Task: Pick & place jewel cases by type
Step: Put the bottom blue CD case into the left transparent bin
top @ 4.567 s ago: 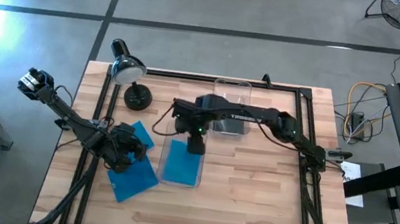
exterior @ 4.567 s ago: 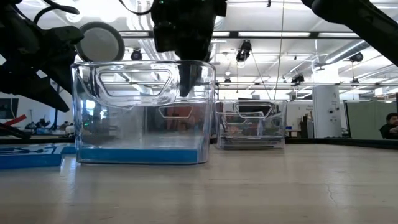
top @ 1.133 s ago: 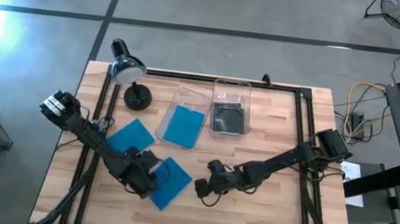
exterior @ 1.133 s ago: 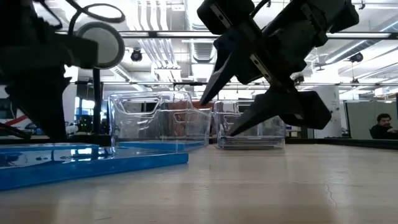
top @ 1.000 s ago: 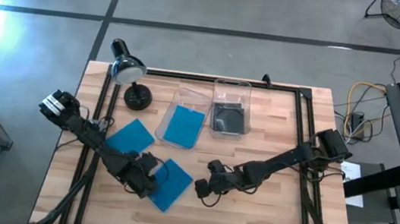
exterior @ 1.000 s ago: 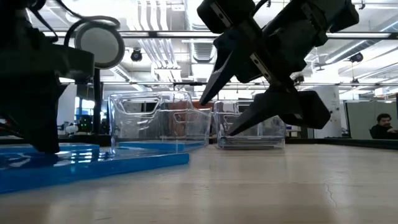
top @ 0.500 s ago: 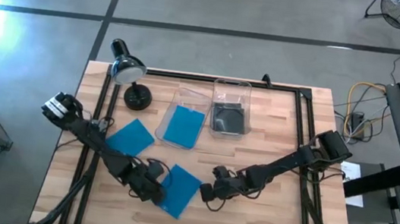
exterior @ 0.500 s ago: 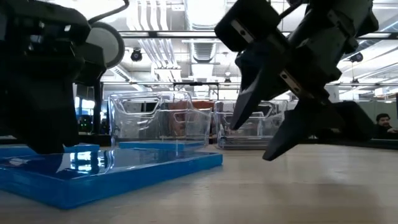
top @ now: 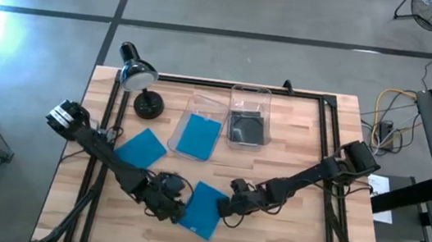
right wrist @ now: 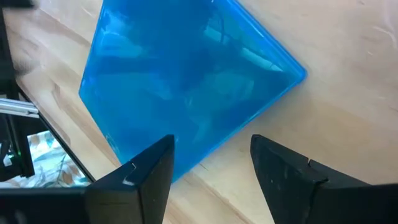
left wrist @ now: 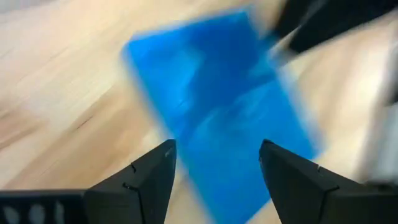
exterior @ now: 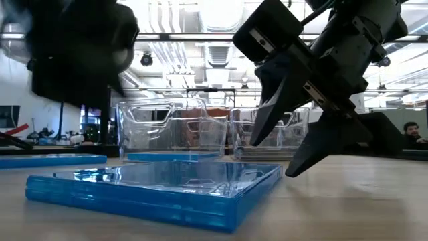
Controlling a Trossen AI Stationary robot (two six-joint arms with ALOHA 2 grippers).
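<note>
A bright blue jewel case (top: 203, 210) lies flat on the table near its front edge. It also shows in the low view (exterior: 160, 184). My left gripper (top: 172, 207) is open just left of and above the case, whose blue face shows between its fingers in the left wrist view (left wrist: 217, 144). My right gripper (top: 226, 207) is open at the case's right corner (exterior: 274, 171), slanting down, with the case's edge ahead of its fingers (right wrist: 212, 140). I see no touch. A second blue case (top: 144, 147) lies flat farther left.
A clear bin (top: 198, 135) holds a blue case and a second clear bin (top: 247, 125) holds a dark grey case, both at the table's far middle. A desk lamp (top: 140, 83) stands at the far left. A black frame rail (top: 328, 151) runs along the table's edges.
The blue case has slid along the table toward the right and the near edge and has turned somewhat. My left gripper went along with it, standing on it, and has now risen off it. My right gripper has tipped lower beside the case's right corner.
</note>
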